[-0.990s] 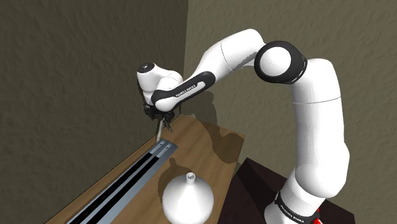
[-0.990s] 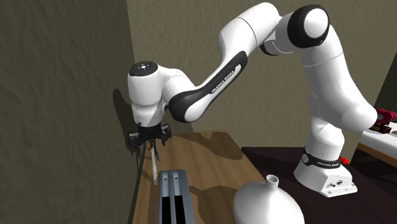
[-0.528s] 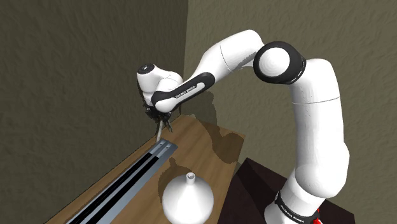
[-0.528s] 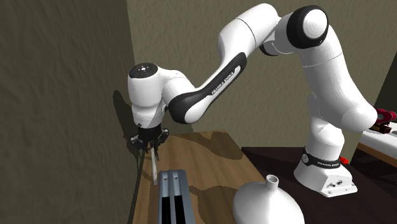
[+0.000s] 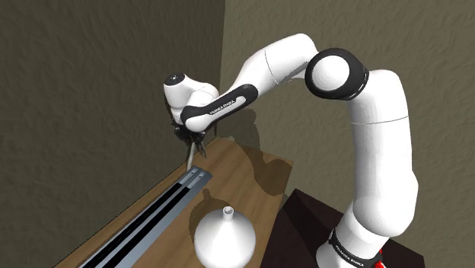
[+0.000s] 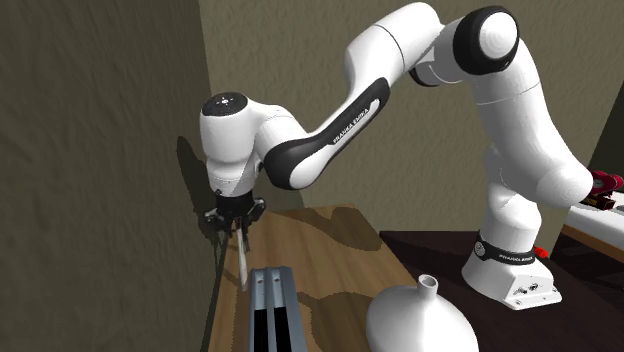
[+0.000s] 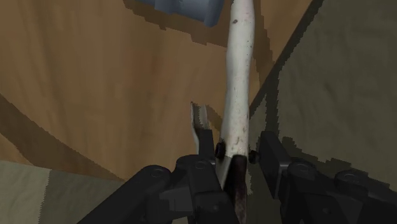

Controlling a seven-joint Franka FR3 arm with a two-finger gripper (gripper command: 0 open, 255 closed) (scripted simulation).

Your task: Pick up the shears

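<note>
My gripper [image 7: 236, 154] clamped on the shears [image 7: 239, 83] near their dark end, pale blade hanging down over the table [image 5: 245, 180], beside the wall, near the rail [image 5: 152, 217].

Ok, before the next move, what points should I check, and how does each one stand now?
1. Claw shut on the shears: ok.
2. Shears hang blade-down under the claw: ok.
3. Blade tip free of the wooden table: cannot tell.
4. Blade apart from the grey rail: cannot tell.
5. White vessel well away from the claw: ok.
</note>
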